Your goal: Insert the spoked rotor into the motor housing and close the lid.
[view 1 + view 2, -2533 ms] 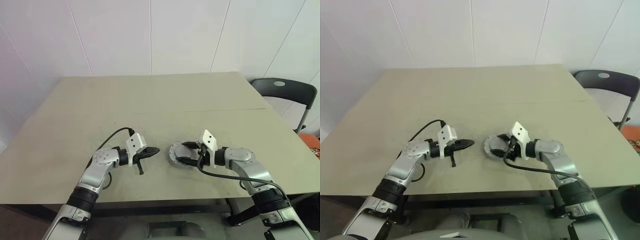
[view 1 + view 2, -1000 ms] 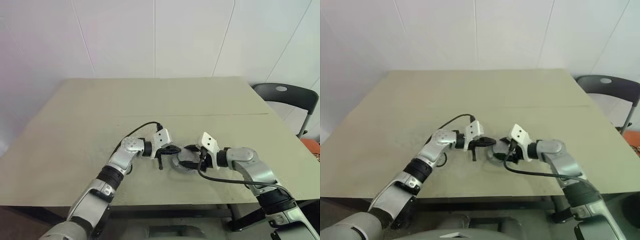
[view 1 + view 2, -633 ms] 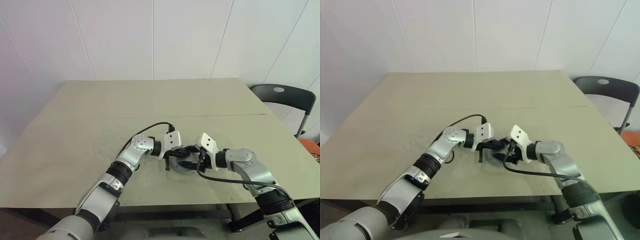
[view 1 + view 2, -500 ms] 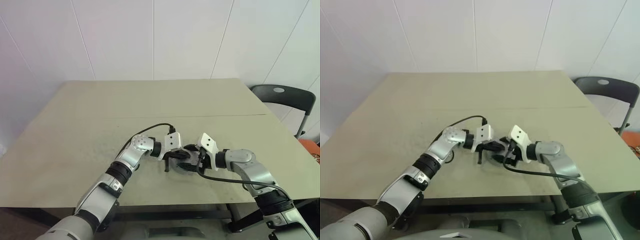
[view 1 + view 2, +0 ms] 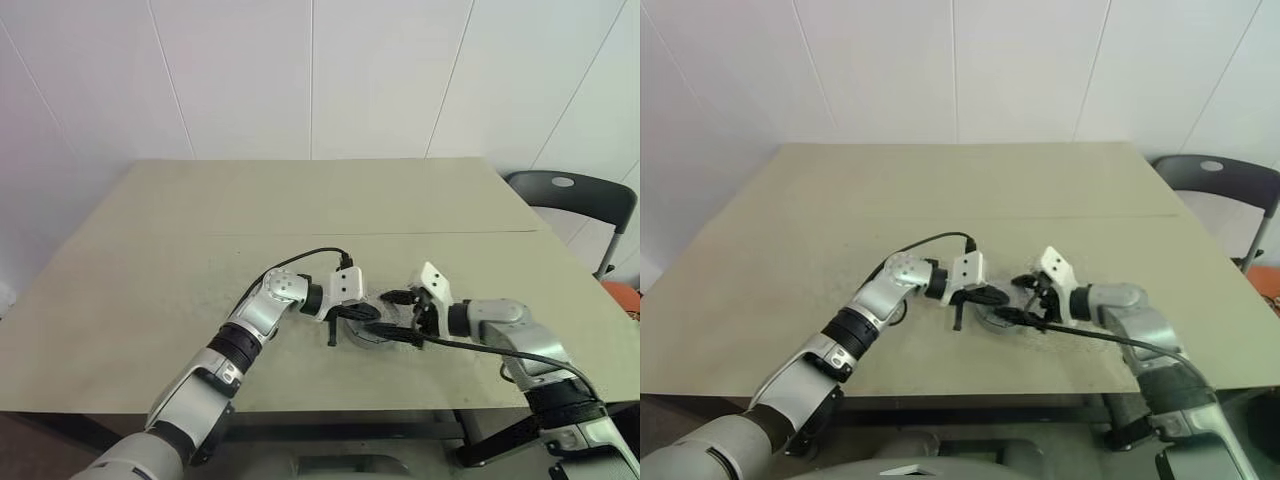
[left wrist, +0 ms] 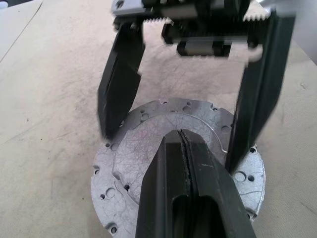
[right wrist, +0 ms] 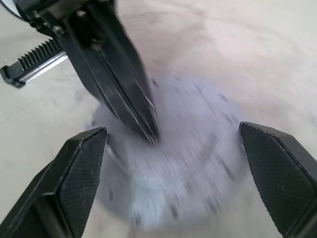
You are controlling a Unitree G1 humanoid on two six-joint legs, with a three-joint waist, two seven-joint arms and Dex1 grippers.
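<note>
Lid: bare grey metal, matt, face covered in fine scratches, drilled holes around the rim. Counter: beige, matt, slightly rough, with scuff marks. Left gripper and right gripper: matt black jaws, those of the right with cross-hatched textured pads. Wrist housings: glossy white plastic.

- Both arms: silver-grey metal links, black joint bands, rounded elbow housings with small screws.
- White angular camera block on each wrist; two dark dots on the right one.
- Black cable loops from each wrist back along the arm.
- left end effector: two black tapered fingers.
- right end effector: two black fingers with textured pads, toothed silver rack at base.
</note>
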